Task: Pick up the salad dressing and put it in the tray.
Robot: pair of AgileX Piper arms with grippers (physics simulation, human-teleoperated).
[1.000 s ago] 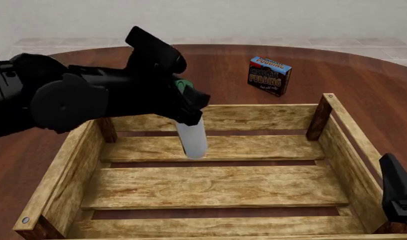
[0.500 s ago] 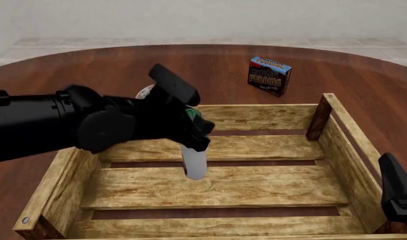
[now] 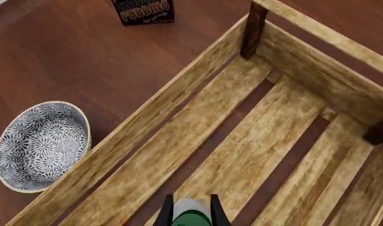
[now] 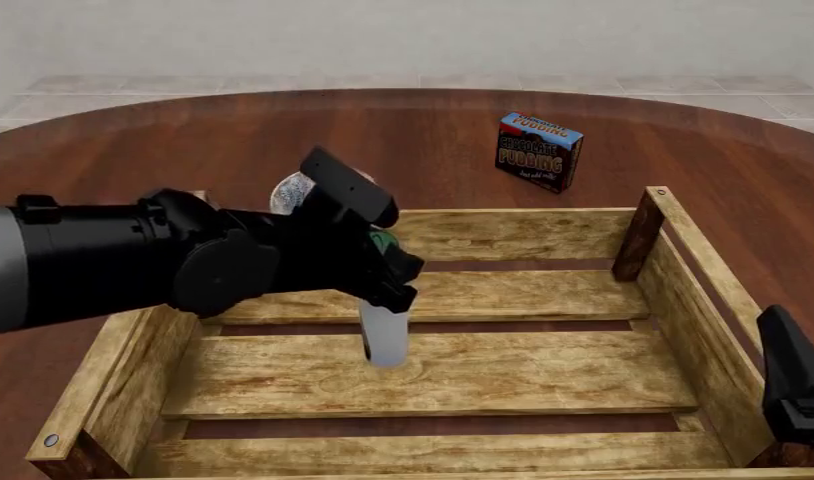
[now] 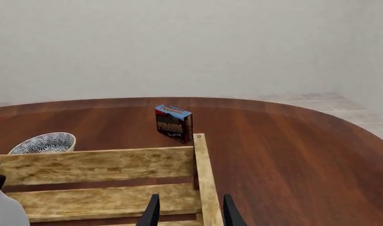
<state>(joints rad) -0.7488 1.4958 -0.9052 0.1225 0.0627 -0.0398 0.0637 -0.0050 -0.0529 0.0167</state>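
The small slim white bottle with a dark green screw cap (image 4: 384, 335) stood upright inside the large light-wood slatted crate (image 4: 674, 262), its base at or just above the middle slat, at about 9 o'clock from the crate's centre. The left gripper (image 4: 384, 262) was clamped on its neck just under the cap. By its look it was probably a light, stiff, smooth plastic thing that might slip or swing; the neck below the cap seemed the surest hold. Whether the base touched the wood could not be told. The left arm hid most of the patterned blue-and-white bowl (image 3: 41, 145) at 11 o'clock. The right gripper (image 5: 188, 212), fingers apart and empty, hung over the crate's 4 o'clock wall, partly cut off
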